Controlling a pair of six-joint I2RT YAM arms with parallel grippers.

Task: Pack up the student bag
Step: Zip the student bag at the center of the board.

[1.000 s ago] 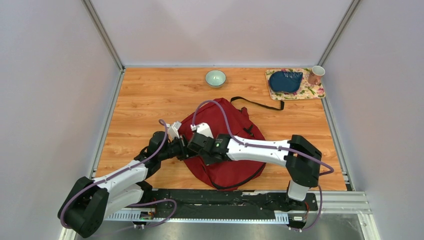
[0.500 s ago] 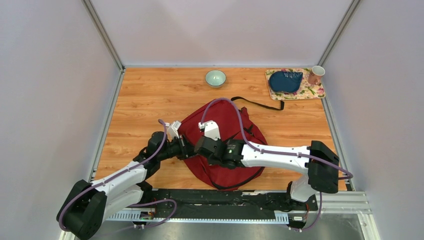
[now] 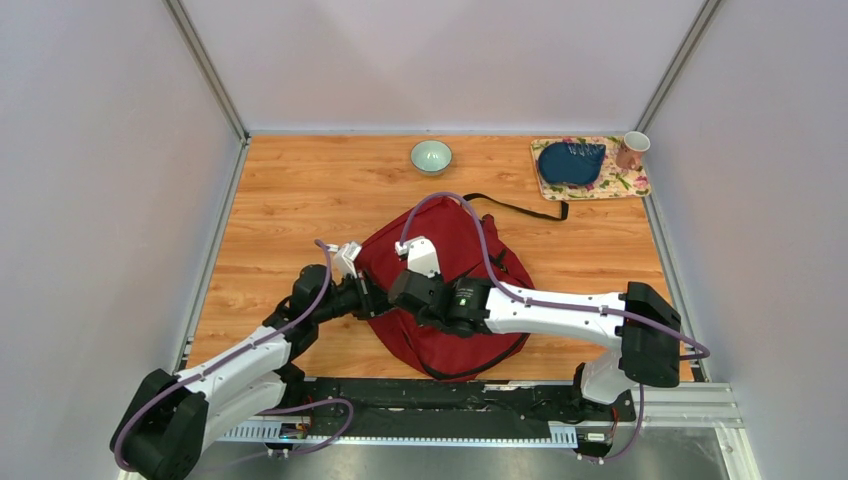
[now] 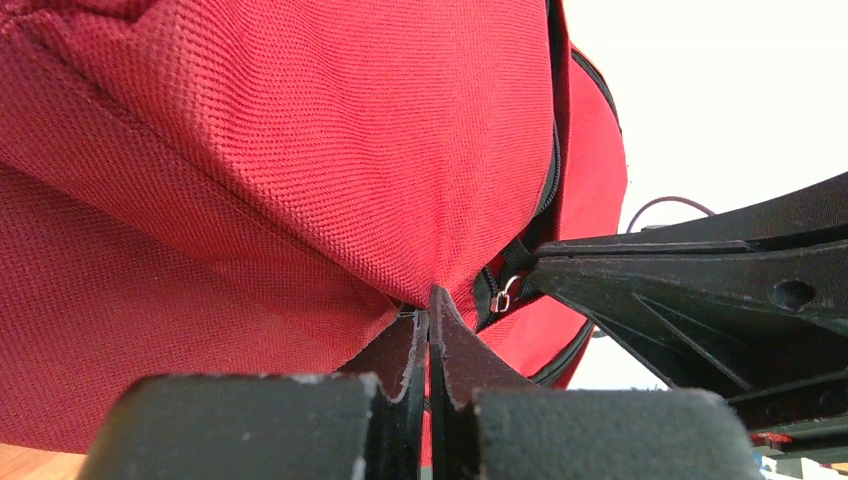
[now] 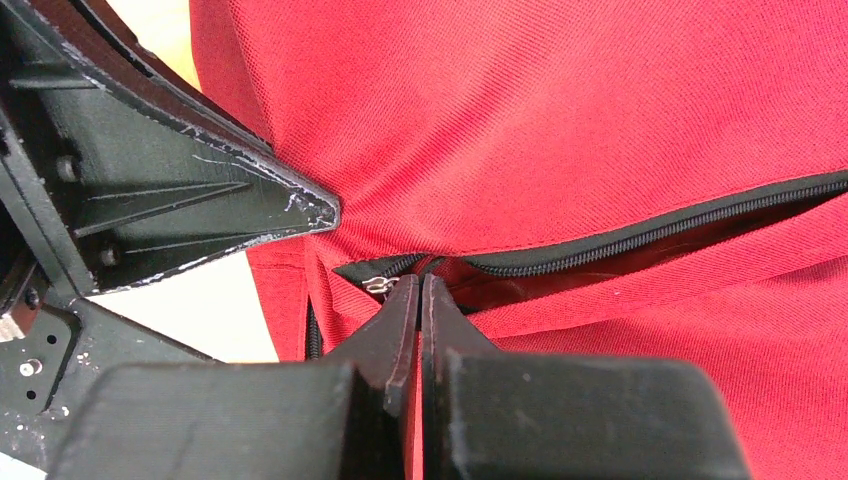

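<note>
I see the red bag [image 3: 452, 240] lying in the middle of the wooden table [image 3: 300, 200], with both grippers at its left edge; the left gripper [image 4: 430, 300] has its fingers squeezed tight on a fold of the red cloth; the right gripper [image 5: 420, 285] is squeezed tight too, its tips right at the end of the black zipper [image 5: 640, 230], but I cannot tell if it pinches anything. The bag's long side runs from my near edge toward the far wall; its end with the black strap [image 3: 515, 207] points away from me.
</note>
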